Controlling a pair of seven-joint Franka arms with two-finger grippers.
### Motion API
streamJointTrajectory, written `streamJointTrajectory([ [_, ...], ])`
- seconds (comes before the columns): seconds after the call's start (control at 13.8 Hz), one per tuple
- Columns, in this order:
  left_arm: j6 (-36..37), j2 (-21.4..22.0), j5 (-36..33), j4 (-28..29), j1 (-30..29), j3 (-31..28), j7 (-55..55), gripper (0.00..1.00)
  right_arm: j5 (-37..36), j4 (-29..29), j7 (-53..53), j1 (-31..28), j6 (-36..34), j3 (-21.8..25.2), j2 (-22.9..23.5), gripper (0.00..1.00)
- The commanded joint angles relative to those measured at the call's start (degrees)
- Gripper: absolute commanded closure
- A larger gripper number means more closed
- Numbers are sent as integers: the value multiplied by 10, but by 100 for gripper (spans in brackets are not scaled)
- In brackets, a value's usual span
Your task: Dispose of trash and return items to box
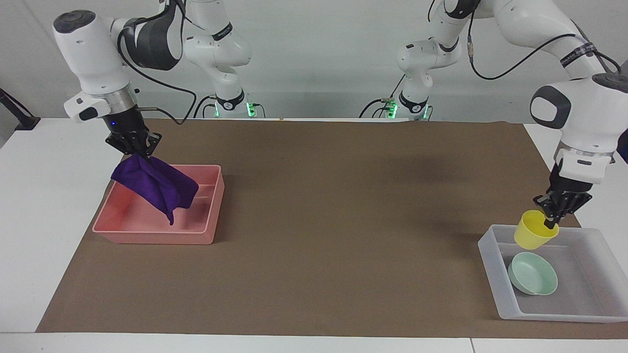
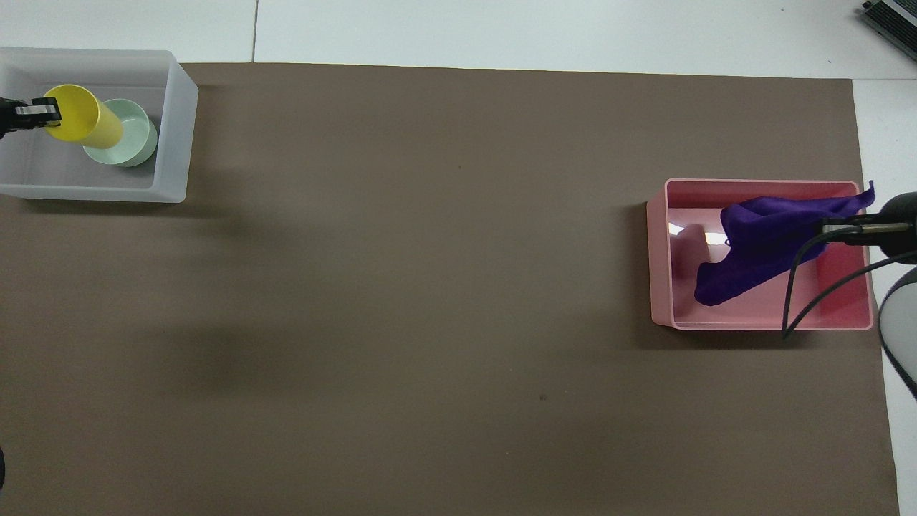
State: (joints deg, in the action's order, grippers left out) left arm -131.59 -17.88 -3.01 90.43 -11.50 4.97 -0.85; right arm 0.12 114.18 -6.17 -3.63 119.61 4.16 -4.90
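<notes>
My right gripper is shut on the top of the purple cloth trash. The cloth hangs over the pink tray, its lower tip down between the tray's walls. My left gripper is shut on the rim of the yellow cup and holds it tilted in the air over the translucent box. The mint-green bowl lies in the box, beside and below the cup.
A brown mat covers the middle of the white table. The box sits at the left arm's end and the pink tray at the right arm's end. A black cable hangs from the right wrist over the pink tray.
</notes>
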Motion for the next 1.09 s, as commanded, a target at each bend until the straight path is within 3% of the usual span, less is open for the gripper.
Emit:
streamJointTrajectory([
  [0.0, 32, -78, 10, -99, -17, 8, 28, 100, -4, 72, -7, -16, 76, -6, 1, 100],
  [0.22, 57, -158, 10, -196, -18, 10, 30, 100, -4, 82, -4, -23, 98, -6, 37, 100],
  [0.51, 25, -188, 16, -193, -26, 9, 37, 100, -3, 121, -4, -23, 151, -6, 60, 100],
  [1.01, -20, -185, 23, -132, -35, 8, 41, 100, -2, 119, 52, -13, 207, -7, 129, 100],
])
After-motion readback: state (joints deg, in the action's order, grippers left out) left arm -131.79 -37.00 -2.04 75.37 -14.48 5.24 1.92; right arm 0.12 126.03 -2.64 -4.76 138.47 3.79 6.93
